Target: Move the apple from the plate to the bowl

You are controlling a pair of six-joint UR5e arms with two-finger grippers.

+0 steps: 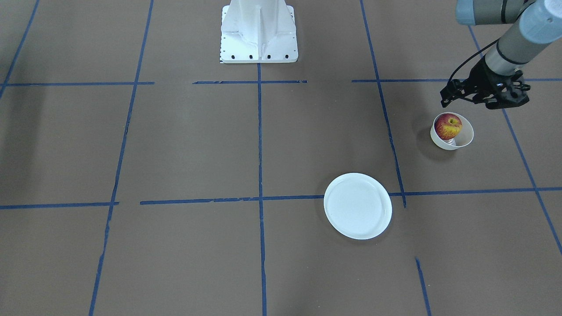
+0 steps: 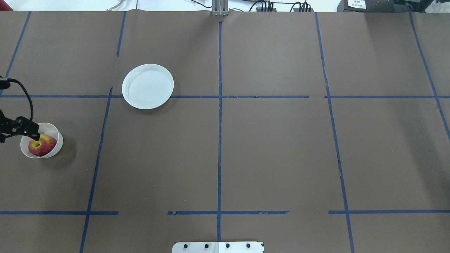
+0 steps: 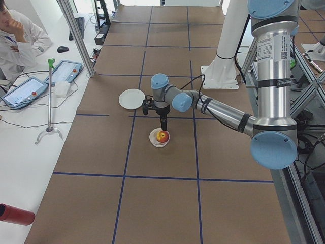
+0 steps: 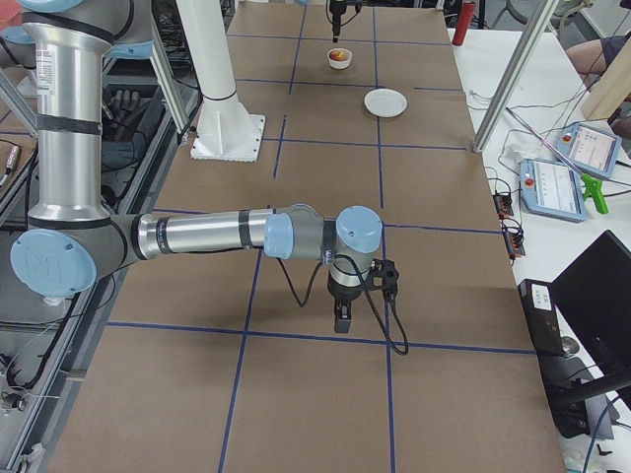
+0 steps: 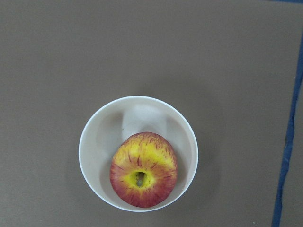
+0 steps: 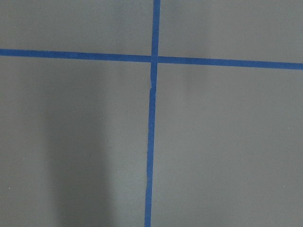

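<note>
The red and yellow apple [image 5: 143,170] lies stem dimple up in the small cream-white bowl [image 5: 137,113]. In the overhead view the bowl [image 2: 56,135] and apple [image 2: 43,146] are at the table's far left. My left gripper [image 2: 17,135] hangs just above them, open and empty, apart from the apple; it also shows in the front-facing view [image 1: 465,104]. The white plate [image 2: 147,86] lies empty, further in and towards the far side. My right gripper [image 4: 341,323] points down over bare table far from the dishes, and I cannot tell whether it is open or shut.
A white post stands at the middle of the near edge. Blue tape lines [image 6: 151,142] cross the brown table. A side table [image 3: 30,168] with tablets [image 3: 25,91] and a seated operator [image 3: 15,35] runs along the far side.
</note>
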